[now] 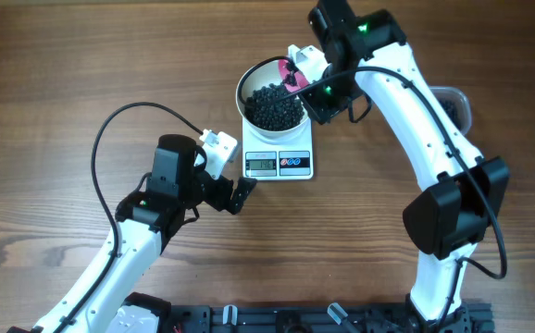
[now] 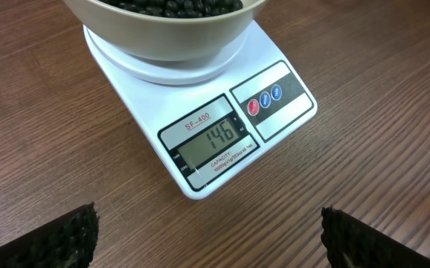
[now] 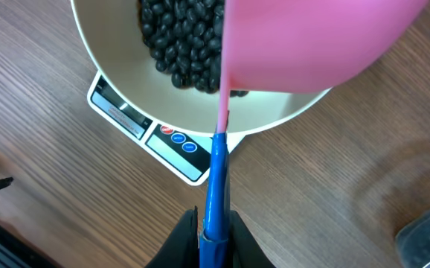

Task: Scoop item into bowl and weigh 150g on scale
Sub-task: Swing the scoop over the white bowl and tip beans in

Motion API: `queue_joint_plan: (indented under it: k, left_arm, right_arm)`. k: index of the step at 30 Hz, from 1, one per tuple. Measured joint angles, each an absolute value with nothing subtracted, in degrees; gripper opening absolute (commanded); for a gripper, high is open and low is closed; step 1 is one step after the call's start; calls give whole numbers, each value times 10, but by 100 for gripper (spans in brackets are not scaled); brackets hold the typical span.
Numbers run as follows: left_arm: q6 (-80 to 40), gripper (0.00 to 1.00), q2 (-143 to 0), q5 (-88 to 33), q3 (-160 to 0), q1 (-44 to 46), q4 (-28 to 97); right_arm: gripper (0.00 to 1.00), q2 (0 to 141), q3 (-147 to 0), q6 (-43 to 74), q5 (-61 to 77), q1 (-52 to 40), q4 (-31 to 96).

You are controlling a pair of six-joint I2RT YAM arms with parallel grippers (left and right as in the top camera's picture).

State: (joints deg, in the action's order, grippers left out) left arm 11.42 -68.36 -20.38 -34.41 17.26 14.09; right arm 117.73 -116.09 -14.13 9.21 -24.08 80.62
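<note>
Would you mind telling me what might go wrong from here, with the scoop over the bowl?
Overshoot: the display on the scale reads 146, so one generous tip of the scoop could put too many beans in the bowl. The scoop is held only by its thin blue handle; it may twist and spill. The open left jaws sit near the scale; a nudge would disturb the reading.

I see a wood-grain table (image 1: 55, 83), a clear plastic tub (image 1: 464, 109) at the right edge, and a pink scoop (image 1: 295, 74) at upper centre.
</note>
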Motion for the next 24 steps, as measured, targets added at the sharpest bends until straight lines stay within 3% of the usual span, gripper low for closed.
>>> queue_joint_plan:
  k: [24]
  left_arm:
    - [114,100,-684,-204,-344,173,141]
  right_arm:
    - [4,1177,-1161,-164,53,-265,782]
